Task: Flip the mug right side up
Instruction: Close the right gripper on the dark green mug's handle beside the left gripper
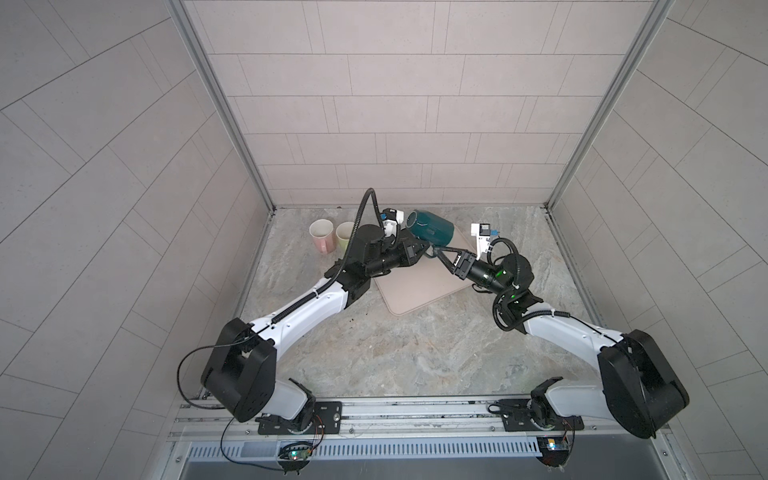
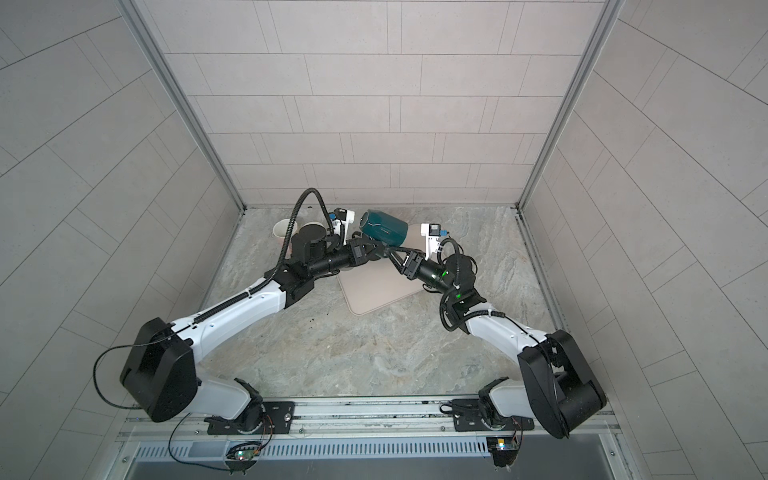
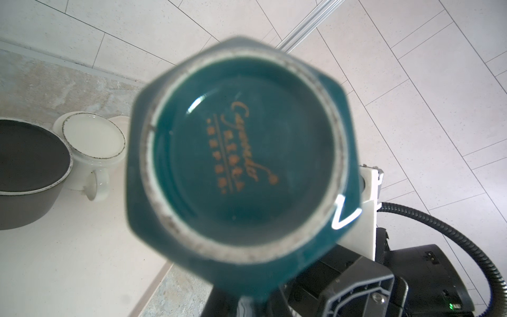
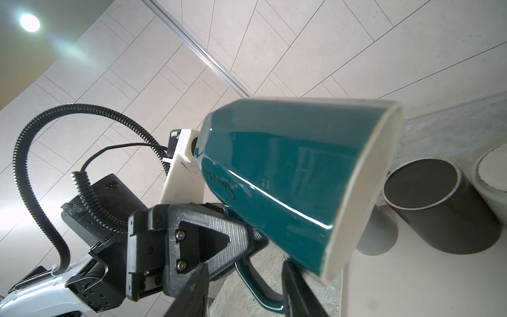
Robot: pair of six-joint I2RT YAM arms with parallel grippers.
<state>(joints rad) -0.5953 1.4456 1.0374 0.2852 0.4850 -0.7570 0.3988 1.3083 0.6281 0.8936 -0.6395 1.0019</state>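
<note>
Tilted teal mug [image 1: 432, 232] over mat's [image 1: 415, 286] far edge

A: Arms?
B: White shells on the left arm [image 1: 307, 307] and right arm [image 1: 573, 332], with bulky black joint housings [image 1: 239, 370].
A: Cabling?
B: Black ribbed conduit [image 1: 362, 210] over each wrist, white camera brackets [image 1: 481, 237], a green lamp [image 1: 497, 274], and two silver screws [image 4: 181, 235] on the grooved black left gripper [image 4: 253, 237].

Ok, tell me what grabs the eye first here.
A teal glazed ceramic mug hangs tilted on its side above the beige square mat, held by its handle in the left gripper. The open right gripper straddles that handle. A pink mug and a pale green mug stand upright at the back left.
</note>
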